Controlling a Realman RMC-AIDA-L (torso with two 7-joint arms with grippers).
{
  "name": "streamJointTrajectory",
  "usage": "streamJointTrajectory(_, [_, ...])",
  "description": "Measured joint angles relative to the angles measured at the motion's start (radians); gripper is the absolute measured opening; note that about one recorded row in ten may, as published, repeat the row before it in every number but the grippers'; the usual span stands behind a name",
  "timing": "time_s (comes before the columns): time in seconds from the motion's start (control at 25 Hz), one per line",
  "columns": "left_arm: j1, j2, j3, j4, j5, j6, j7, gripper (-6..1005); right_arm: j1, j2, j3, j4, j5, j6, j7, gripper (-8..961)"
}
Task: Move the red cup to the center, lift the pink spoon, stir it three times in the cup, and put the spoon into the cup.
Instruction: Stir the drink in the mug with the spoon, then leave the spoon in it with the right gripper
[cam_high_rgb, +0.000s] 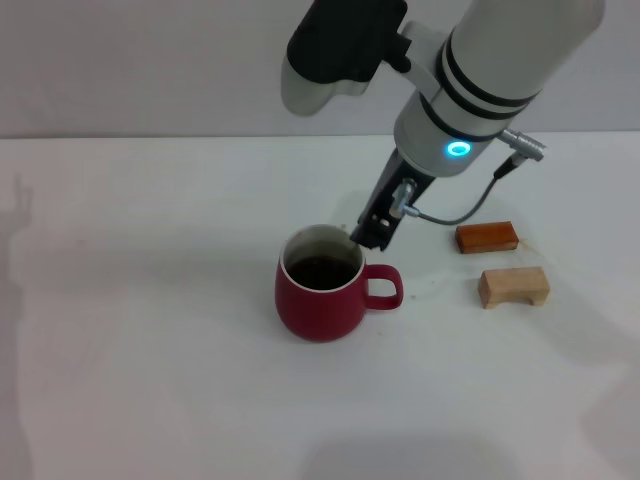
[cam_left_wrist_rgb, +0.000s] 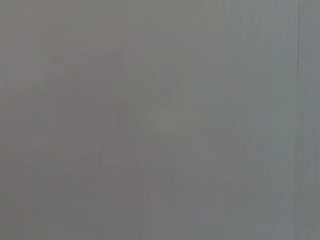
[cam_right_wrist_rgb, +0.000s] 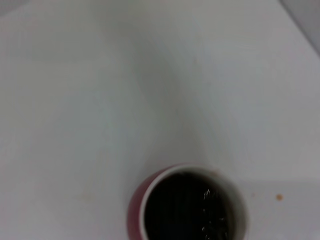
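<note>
The red cup (cam_high_rgb: 320, 284) stands near the middle of the white table, its handle (cam_high_rgb: 384, 287) pointing to the right and dark liquid inside. The right wrist view looks down into the red cup (cam_right_wrist_rgb: 186, 206), where a faint grey glint shows in the liquid. My right gripper (cam_high_rgb: 370, 236) hangs tilted at the cup's far right rim, just above the handle side. I cannot make out the pink spoon for certain; the gripper hides whatever is at its tip. The left gripper is out of view, and its wrist view shows only a plain grey surface.
Two wooden blocks lie to the right of the cup: a reddish-brown one (cam_high_rgb: 487, 237) and a pale arch-shaped one (cam_high_rgb: 514, 287) nearer to me. The white table (cam_high_rgb: 150, 300) stretches to the left and front of the cup.
</note>
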Motion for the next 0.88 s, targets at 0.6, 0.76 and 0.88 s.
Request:
streamJointTrajectory(0.6, [0.001, 0.001, 0.000, 0.001, 0.000, 0.010, -0.001, 739, 0.019, -0.002, -0.004, 0.008, 0.084, -0.007, -0.002, 151])
streamJointTrajectory(0.76, [0.001, 0.001, 0.000, 0.002, 0.000, 0.010, -0.002, 739, 0.031, -0.002, -0.004, -0.041, 0.042, -0.044, -0.002, 150])
streamJointTrajectory(0.88, [0.003, 0.001, 0.000, 0.004, 0.000, 0.010, -0.002, 739, 0.043, -0.001, -0.009, -0.071, 0.023, -0.022, -0.002, 150])
